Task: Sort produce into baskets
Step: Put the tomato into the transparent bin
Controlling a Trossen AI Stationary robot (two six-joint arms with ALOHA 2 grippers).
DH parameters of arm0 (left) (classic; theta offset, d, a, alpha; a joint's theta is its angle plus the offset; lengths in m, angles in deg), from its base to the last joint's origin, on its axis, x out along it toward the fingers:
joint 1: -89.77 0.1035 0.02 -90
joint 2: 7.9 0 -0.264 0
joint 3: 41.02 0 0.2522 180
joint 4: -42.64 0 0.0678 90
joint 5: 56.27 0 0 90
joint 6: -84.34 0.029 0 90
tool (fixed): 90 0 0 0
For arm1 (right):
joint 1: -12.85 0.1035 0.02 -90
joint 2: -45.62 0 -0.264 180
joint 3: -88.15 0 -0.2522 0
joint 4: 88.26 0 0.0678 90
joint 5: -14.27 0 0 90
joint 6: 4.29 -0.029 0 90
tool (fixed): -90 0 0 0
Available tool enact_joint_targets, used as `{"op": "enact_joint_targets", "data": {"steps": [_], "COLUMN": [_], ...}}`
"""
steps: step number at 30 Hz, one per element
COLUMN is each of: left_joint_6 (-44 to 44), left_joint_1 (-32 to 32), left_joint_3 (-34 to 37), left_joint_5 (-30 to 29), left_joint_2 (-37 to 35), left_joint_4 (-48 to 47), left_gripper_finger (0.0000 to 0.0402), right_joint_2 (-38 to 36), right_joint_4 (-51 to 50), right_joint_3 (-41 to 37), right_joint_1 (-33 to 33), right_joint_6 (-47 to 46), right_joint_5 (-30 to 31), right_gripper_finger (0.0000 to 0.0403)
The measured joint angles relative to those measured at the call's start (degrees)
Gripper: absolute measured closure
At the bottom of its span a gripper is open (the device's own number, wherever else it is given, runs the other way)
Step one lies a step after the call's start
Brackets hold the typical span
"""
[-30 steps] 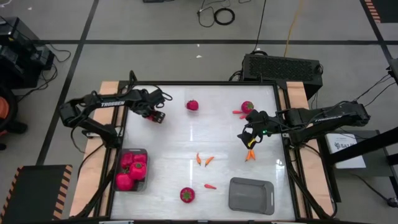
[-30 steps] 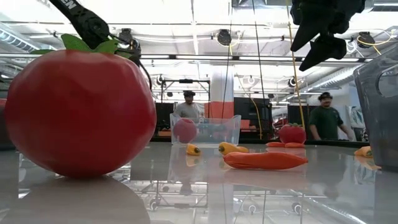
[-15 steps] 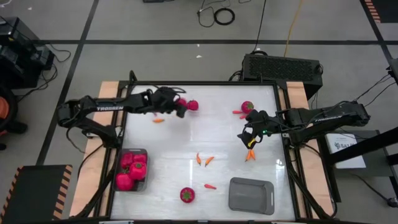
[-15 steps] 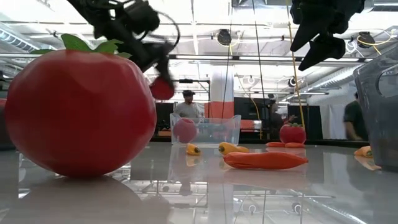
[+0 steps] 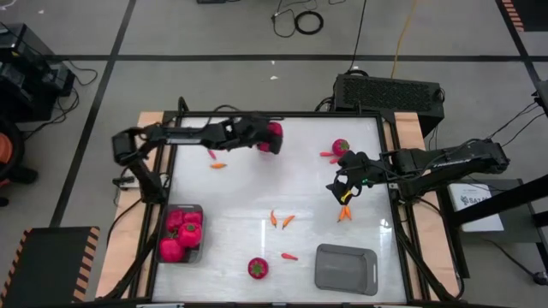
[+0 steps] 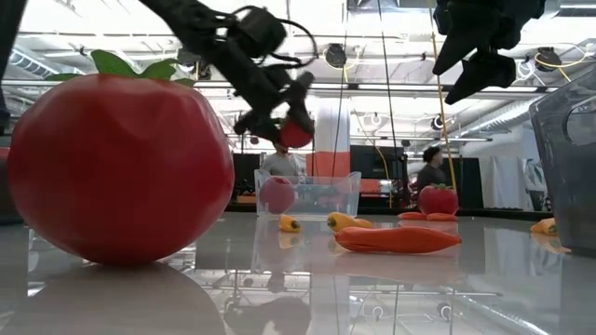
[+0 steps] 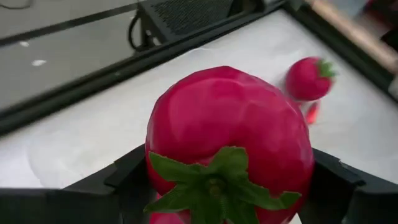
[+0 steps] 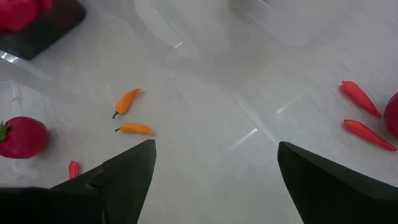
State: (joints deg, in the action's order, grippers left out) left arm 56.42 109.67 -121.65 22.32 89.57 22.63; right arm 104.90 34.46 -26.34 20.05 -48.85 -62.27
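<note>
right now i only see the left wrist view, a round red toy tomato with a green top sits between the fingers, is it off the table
observer: yes, in the low view the round red toy tomato hangs clear above the white table, shut in the left gripper.
operator: where are the bins
observer: a grey plastic bin holding lumpy magenta pieces sits on the table's left side.
operator: and the other one
observer: an empty grey bin sits on the right side, and the open right gripper hovers apart from it.
</note>
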Motion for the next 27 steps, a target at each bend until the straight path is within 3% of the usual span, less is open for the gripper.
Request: {"op": "enact_joint_targets", "data": {"steps": [7, 13, 17, 27], "left_joint_6": [6.04, 6.01, 6.17, 9.73], "left_joint_1": [0.83, 1.29, 1.62, 1.34], "left_joint_3": [-9.84, -14.83, -16.21, -24.74], "left_joint_5": [-4.42, -5.52, -5.64, -4.05], "left_joint_2": [8.75, 12.82, 13.39, 12.20], "left_joint_4": [-10.67, -20.58, -21.28, -26.81], "left_gripper_finger": [0.0103, 0.0058, 0.0037, 0.0034], "right_joint_2": [0.00, 0.00, 0.00, 0.00], "right_joint_4": [0.03, -0.14, -0.24, -0.41], "right_joint_3": [0.00, 0.00, 0.00, 0.00], "right_joint_1": [0.00, 0.04, -0.02, -0.04], "right_joint_6": [-1.89, -2.64, -1.31, -1.29], "right_joint_5": [-0.79, -1.87, -1.66, -1.08], "right_gripper_finger": [0.0074, 0.0074, 0.0074, 0.0074]}}
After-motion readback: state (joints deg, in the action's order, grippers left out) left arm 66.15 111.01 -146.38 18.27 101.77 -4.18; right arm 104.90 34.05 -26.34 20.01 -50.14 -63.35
